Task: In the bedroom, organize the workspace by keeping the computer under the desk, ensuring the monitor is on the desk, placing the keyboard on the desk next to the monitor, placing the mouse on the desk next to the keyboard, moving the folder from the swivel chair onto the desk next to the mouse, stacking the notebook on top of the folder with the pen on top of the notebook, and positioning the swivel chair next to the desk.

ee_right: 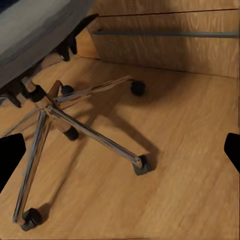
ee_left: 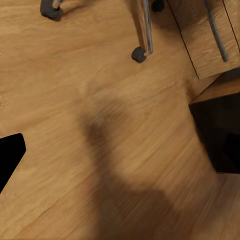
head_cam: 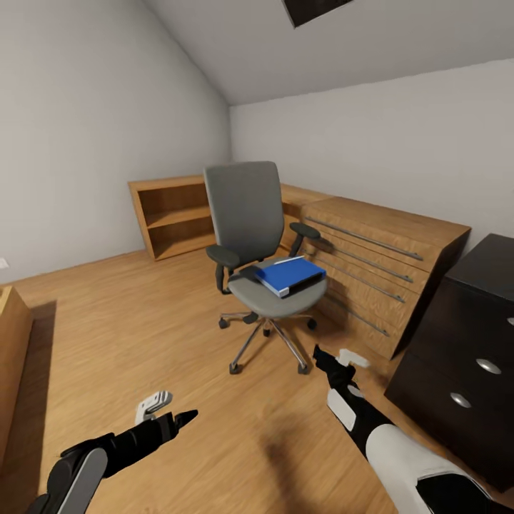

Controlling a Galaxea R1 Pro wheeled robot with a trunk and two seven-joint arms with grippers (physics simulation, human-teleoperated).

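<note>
The swivel chair (head_cam: pixel 245 214), with a grey seat and back and black armrests, stands mid-room on its chrome base (ee_right: pixel 95 131). The blue folder (head_cam: pixel 291 275) lies flat on its seat. At the right edge is the desk's black drawer unit (head_cam: pixel 457 335) with silver knobs. My left gripper (head_cam: pixel 175 417) hovers open over the floor, short of the chair and to its left. My right gripper (head_cam: pixel 325 357) is open and low, just right of the chair's base, its fingertips (ee_right: pixel 10 155) wide apart. The monitor, keyboard, mouse, computer, notebook and pen are out of view.
A light wooden dresser (head_cam: pixel 378 264) with long metal handles stands between the chair and the black drawer unit. A low wooden shelf unit (head_cam: pixel 175 214) lines the back wall. Another wooden piece (head_cam: pixel 11 350) is at the left edge. Open wood floor (head_cam: pixel 128 335) lies left of the chair.
</note>
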